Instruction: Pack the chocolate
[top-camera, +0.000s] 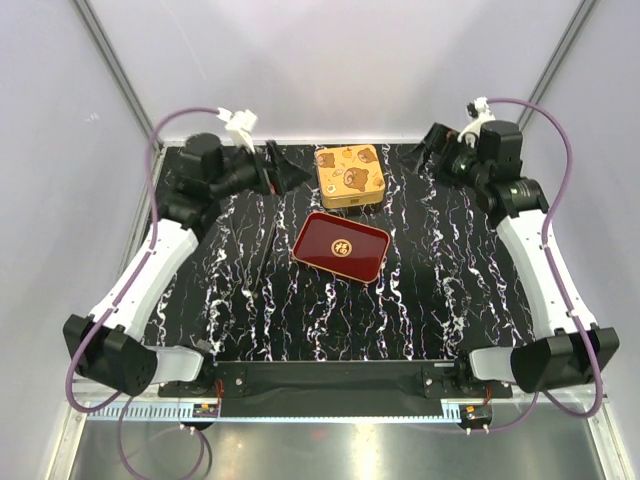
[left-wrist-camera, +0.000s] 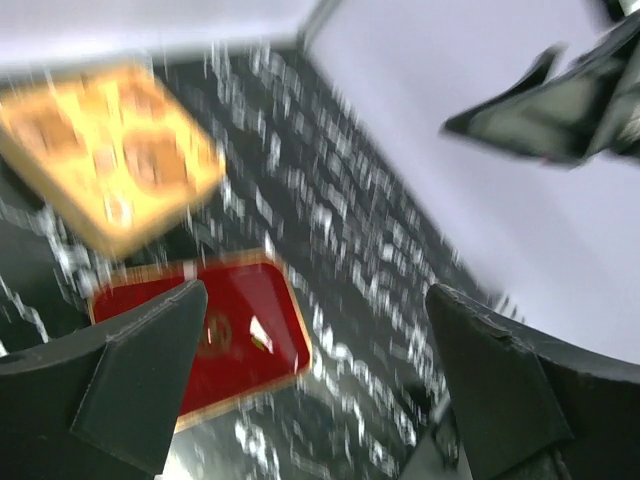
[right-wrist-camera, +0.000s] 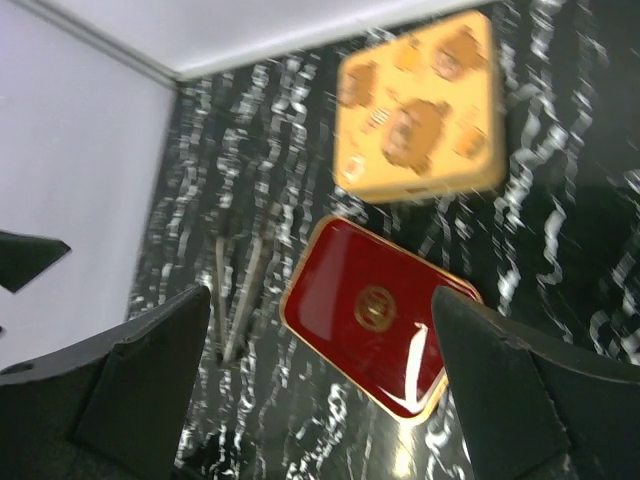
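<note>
With left gripper (top-camera: 286, 168) and right gripper (top-camera: 432, 150) both gaping empty and no chocolate in sight, we judge it shut inside the gold bear-print tin (top-camera: 349, 175) and should pull clear without nudging it.

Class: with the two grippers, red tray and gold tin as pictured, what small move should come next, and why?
Probably pull the left gripper and right gripper back toward the near edge. Both stand open, holding nothing; the red tray is bare, no loose chocolate shows, and the gold tin has brown shapes on top, lid or filling unclear.
</note>
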